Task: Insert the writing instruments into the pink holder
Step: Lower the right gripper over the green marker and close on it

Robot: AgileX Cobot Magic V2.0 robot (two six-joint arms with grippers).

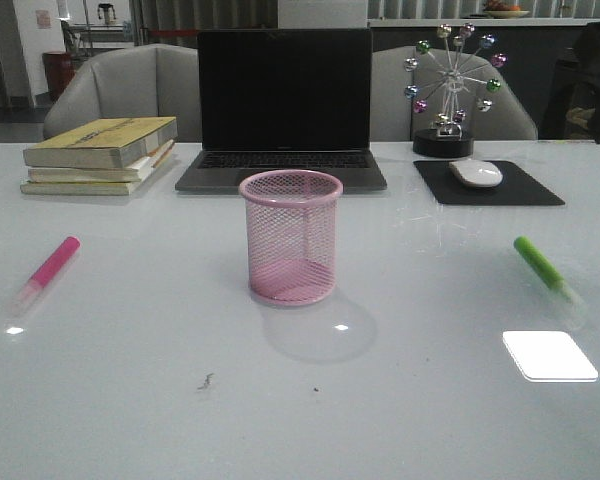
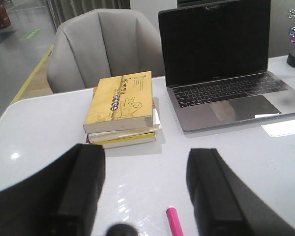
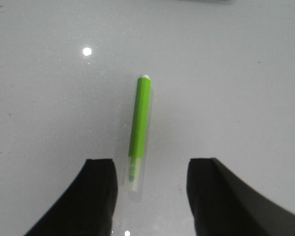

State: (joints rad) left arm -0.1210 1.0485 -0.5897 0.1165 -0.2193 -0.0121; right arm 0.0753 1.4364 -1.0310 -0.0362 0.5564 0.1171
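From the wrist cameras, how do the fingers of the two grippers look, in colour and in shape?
Both look the same. The left gripper has two black, matte fingers, broad and blocky, with flat inner faces. The right gripper has the same black fingers, wider toward the bottom edge. No cables, markings or labels show on them. The arms themselves are not in any view.

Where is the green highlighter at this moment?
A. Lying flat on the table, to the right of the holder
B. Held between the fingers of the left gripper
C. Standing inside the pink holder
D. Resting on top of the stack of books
A: the green highlighter lies flat on the table, well to the right of the pink holder, which is empty; the open right gripper is over it without touching.
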